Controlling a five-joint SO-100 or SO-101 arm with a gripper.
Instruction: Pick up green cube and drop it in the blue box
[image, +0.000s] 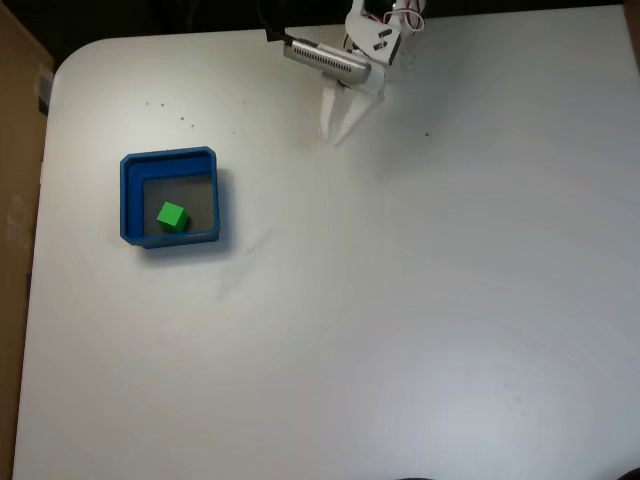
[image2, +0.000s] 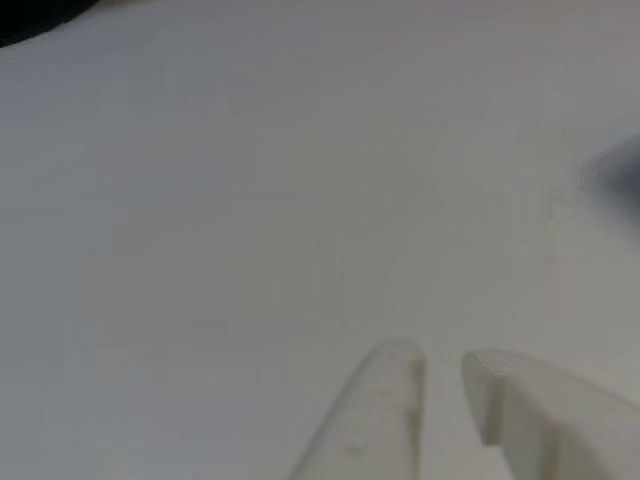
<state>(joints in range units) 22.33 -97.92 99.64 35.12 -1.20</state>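
The green cube (image: 172, 216) lies on the grey floor inside the blue box (image: 166, 158), toward its lower left part, in the fixed view. The box sits on the left side of the white table. My gripper (image: 332, 137) hangs far to the right of the box near the table's top edge, its white fingers pointing down at bare tabletop. In the other view the two fingertips (image2: 400, 365) stand almost together with only a thin slit between them, and my gripper (image2: 443, 368) holds nothing.
The white table (image: 400, 300) stretches wide to the right and below the box. A brown panel (image: 15, 150) runs along the table's left edge. Small dark specks (image: 165, 105) dot the surface above the box.
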